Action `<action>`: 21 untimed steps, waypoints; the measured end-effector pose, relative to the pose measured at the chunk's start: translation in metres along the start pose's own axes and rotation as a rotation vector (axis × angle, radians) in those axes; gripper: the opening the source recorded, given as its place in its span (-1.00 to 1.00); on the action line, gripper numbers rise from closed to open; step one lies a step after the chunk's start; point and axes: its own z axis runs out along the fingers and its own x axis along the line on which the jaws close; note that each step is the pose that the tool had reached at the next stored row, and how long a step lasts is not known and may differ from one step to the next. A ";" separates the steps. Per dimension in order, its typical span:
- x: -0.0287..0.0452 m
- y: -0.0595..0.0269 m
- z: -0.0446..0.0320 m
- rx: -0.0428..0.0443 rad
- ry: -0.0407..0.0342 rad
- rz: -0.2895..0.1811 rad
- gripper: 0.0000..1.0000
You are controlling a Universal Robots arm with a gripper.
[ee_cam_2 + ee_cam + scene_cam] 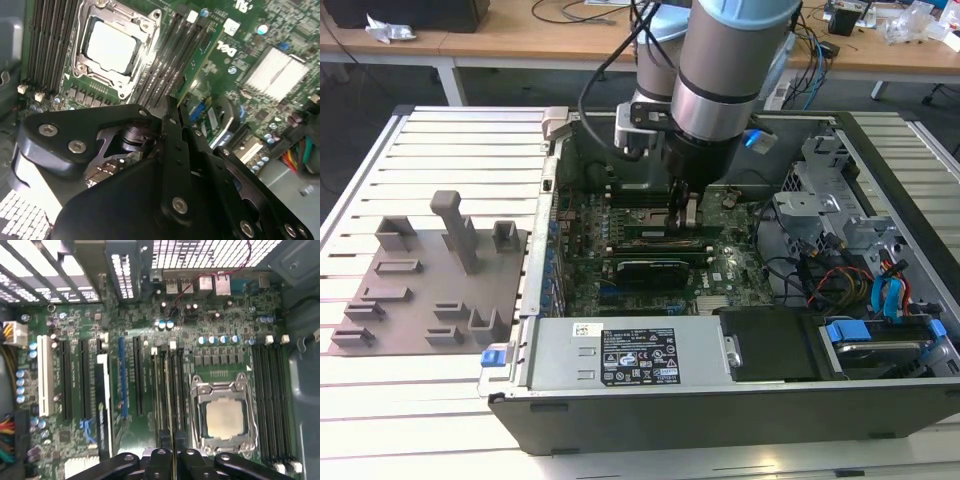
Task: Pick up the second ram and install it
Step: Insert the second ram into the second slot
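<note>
Claw sits low inside the open computer case, right over the memory slots beside the CPU socket. From my seat I read it as clenched on the second ram: in the second wrist view the thin green board runs edge-on out from between the black fingers, slanting down toward the slots next to the socket. In the first wrist view I see the same stick as a narrow strip lined up along one slot, with the claw's links at the frame's lower edge. I cannot tell whether its lower edge is already seated in the slot or just above it. In the exterior view the arm comes down from above, and the grey tray with its upright blocks lies on the slatted table at the exterior view's left, right beside the case
</note>
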 end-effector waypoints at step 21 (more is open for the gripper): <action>-0.0093 0.0081 0.0396 0.0021 0.0015 0.028 -0.73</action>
